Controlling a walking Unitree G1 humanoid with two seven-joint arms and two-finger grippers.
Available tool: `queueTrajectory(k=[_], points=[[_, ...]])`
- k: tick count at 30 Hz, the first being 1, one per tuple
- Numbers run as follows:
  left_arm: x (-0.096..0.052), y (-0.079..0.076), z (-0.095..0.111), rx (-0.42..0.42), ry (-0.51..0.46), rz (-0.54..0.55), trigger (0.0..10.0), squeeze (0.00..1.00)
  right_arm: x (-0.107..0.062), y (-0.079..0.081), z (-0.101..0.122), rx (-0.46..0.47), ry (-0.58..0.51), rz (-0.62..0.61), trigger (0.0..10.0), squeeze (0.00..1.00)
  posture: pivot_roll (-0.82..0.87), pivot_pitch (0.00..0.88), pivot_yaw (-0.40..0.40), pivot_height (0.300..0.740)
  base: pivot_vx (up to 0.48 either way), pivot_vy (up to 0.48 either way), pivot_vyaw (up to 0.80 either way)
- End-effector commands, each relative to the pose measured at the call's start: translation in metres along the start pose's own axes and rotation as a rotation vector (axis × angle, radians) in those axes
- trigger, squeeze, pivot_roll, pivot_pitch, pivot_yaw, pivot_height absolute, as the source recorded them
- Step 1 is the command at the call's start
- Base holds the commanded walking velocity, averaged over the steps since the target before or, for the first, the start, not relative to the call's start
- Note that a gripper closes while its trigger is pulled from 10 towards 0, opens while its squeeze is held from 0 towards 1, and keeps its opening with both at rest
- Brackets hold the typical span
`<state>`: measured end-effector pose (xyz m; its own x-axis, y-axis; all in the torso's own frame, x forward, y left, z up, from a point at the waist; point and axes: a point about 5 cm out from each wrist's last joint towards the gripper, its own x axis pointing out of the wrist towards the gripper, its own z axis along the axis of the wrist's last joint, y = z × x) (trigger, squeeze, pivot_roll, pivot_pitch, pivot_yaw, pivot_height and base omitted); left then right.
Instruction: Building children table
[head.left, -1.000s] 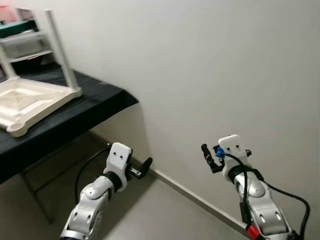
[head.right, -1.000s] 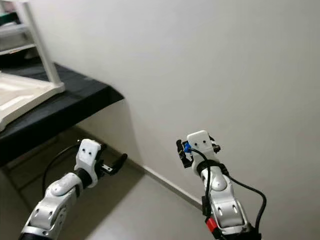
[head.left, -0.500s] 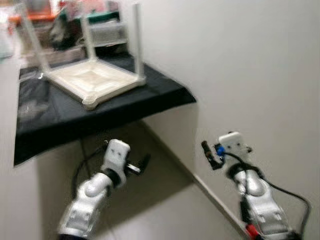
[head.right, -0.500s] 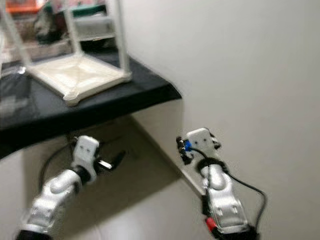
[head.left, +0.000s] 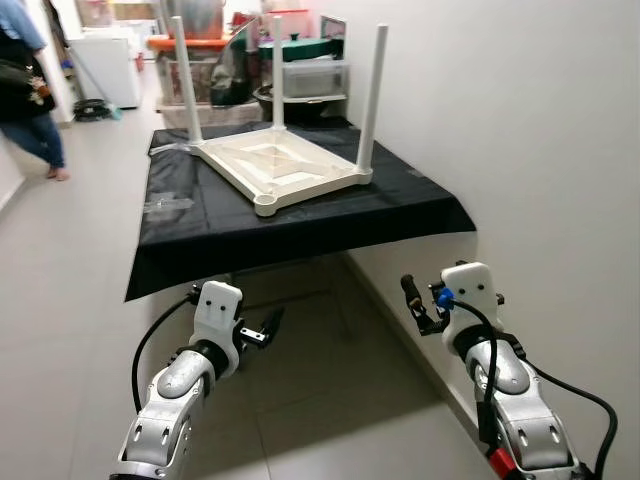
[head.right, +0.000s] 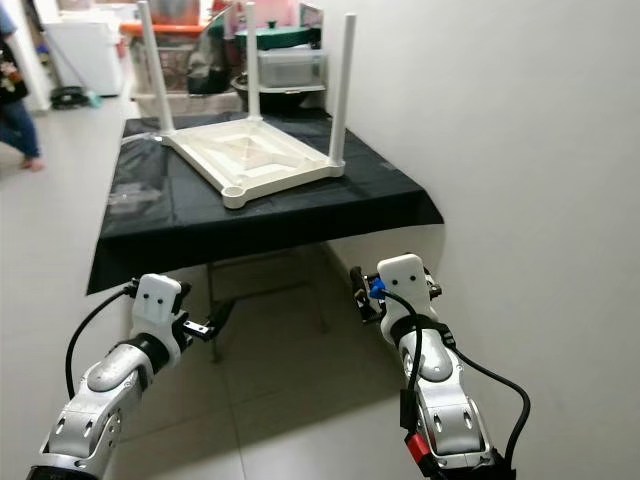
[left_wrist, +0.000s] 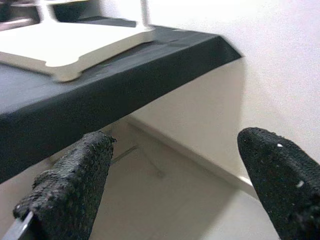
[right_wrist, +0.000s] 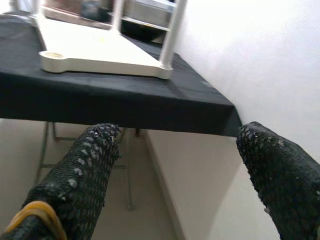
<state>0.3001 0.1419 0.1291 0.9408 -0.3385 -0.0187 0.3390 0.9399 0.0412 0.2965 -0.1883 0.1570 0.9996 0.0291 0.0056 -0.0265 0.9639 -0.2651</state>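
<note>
Three white legs up on the children table, flipped upside down on the black-draped tabletop; fourth corner, the one nearest the front edge, showing just a bare round socket. Sits toward the far right part of the tabletop, one leg at the corner close to the white wall. Black cloth hanging over the front and side edges, folding metal frame visible underneath.

Left gripper held in front of the tabletop's front edge, slightly above tabletop height, fingers spread wide and pinching nothing. Right gripper raised above tabletop height in front of the front right corner, near the wall, fingers likewise parted and empty. Both well apart from the children table.

Beyond the far edge: cluttered shelves with plastic drawers and a green lid. Off past the left edge, across the pale tiled floor, part of a person in dark top and jeans, beside a white appliance.
</note>
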Motion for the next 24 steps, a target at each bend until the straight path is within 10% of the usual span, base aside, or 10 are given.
queueTrajectory(k=[1, 15, 24], points=[[0.0002, 0.0011, 0.0004, 0.005, -0.002, 0.001, 10.0, 0.0, 0.0003, -0.0005, -0.0025, 0.01, 0.01, -0.006, 10.0, 0.0, 0.03, 0.0, -0.048, 0.74, 0.379, 0.285, 0.0], [-0.0005, 0.0017, -0.0009, 0.012, 0.007, 0.013, 10.0, 0.0, 0.0011, 0.0023, -0.0022, -0.028, 0.003, 0.022, 10.0, 0.0, 0.03, 0.0, -0.055, 0.74, 0.306, 0.154, 0.0], [-0.0006, 0.0006, -0.0002, 0.036, 0.003, 0.0, 10.0, 0.0, 0.0009, 0.0076, -0.0028, -0.036, 0.008, 0.056, 10.0, 0.0, 0.03, 0.0, -0.054, 0.74, 0.0, 0.0, 0.71]])
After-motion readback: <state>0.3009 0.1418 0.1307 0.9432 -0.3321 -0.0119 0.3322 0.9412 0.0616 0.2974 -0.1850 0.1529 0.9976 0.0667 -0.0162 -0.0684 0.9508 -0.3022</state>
